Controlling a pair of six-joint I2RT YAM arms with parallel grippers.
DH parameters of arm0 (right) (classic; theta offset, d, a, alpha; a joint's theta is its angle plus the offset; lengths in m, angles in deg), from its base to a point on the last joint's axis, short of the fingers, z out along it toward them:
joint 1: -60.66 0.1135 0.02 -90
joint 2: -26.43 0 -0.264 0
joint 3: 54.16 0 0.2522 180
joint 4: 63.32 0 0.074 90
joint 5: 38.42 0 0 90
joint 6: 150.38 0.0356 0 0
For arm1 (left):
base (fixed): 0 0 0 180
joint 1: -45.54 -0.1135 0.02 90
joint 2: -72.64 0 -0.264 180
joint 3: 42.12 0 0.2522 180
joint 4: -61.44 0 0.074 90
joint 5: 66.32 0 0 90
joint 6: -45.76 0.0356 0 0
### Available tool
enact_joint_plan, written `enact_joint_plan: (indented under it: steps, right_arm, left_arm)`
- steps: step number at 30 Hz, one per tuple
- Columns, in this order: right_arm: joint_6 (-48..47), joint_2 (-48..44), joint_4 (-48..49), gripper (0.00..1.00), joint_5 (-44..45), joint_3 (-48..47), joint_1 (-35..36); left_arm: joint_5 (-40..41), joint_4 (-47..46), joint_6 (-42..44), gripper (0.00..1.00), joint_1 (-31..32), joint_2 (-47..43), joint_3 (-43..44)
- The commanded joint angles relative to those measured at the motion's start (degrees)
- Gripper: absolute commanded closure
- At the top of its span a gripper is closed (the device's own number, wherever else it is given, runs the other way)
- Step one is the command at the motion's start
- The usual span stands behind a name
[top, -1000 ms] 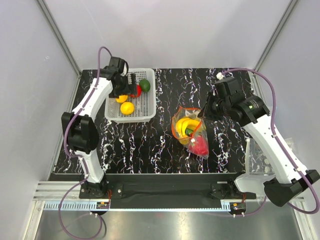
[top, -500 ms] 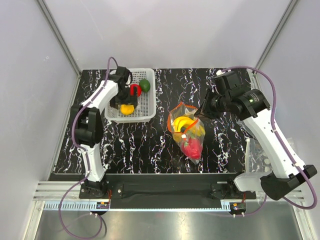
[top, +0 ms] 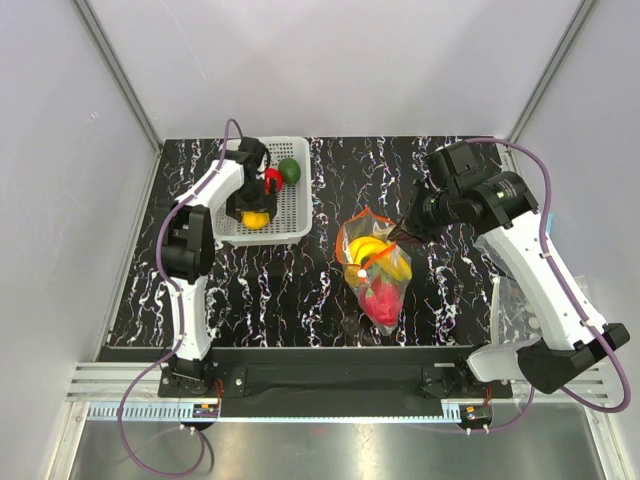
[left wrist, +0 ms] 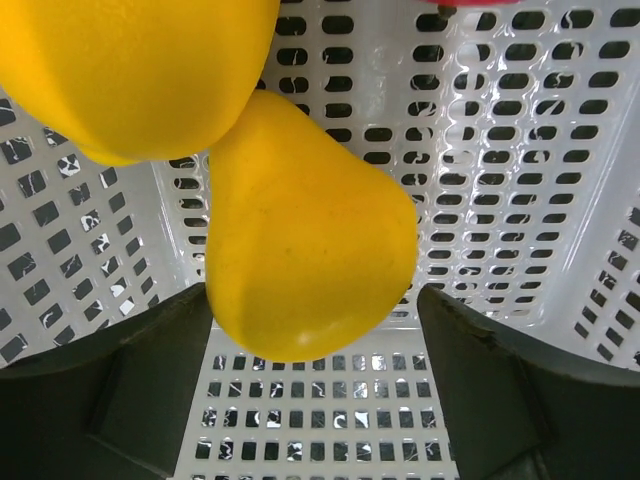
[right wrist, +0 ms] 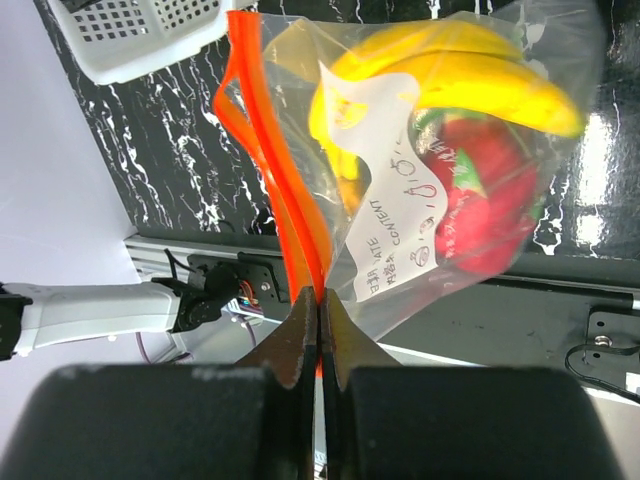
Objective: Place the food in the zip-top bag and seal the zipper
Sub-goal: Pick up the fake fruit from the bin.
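Two robot arms work over a black, white-veined surface (top: 300, 300) walled in pale panels. The right arm reaches in from the right edge and the left arm bends over the far-left corner.

A white mesh basket (top: 292, 218) sits at the far left of the surface. The left pincer (top: 250, 205) points down into it. In the wrist view its two dark fingers (left wrist: 150, 350) are spread wide on either side of a pear-shaped yellow fruit (left wrist: 310, 250). Whether they touch the fruit cannot be told. A second, rounder yellow fruit (left wrist: 140, 70) presses against the first from above. A green fruit (top: 289, 170) and a red piece (top: 271, 178) lie at the basket's far end.

The zip-top bag (top: 380, 280) is near the middle of the surface, to the right of the basket and apart from it. Its mouth faces the far side and its bottom trails toward the arm bases. A yellow banana bunch (right wrist: 470, 70) and a pink-red dragon fruit (right wrist: 480, 210) are inside it, behind a white printed label (right wrist: 390, 200).

The right pincer (right wrist: 318, 330) is clamped tight on the red-orange zipper (right wrist: 270, 150) at the bag's right corner. The strip's two sides bow apart beyond that point, leaving the mouth unsealed. A small white slider tab (top: 351, 271) sits on the bag's left edge.
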Motion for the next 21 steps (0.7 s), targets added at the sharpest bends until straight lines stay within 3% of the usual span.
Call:
enact_joint_plan:
  steps: [1,3,4,7,14,21]
  right_arm:
    - [0.5,-0.5,0.7,1.00,-1.1,-4.3,0.2]
    - [0.2,-0.7,0.8,1.00,-0.5,-4.1,0.1]
    - [0.0,-0.8,0.9,1.00,-0.4,-3.9,0.1]
    - [-0.3,-1.5,2.1,1.00,0.4,-2.7,0.1]
    - [-3.6,-4.1,6.7,1.00,0.2,2.1,0.2]
    - [-5.3,-7.0,12.0,1.00,0.4,6.7,0.1]
  left_arm:
    - [0.1,-1.3,1.4,0.18,0.0,-0.2,1.9]
    - [-0.3,-1.9,1.6,0.30,-0.1,-0.5,1.4]
    - [-1.2,-2.2,1.6,0.47,-0.4,-0.6,1.2]
    - [-3.1,-2.5,1.6,0.64,-0.7,-1.0,0.6]
    - [-6.9,-7.0,0.9,0.71,-0.7,-9.5,-2.5]
    - [-9.2,-6.5,1.6,0.76,-0.7,-11.7,-1.9]
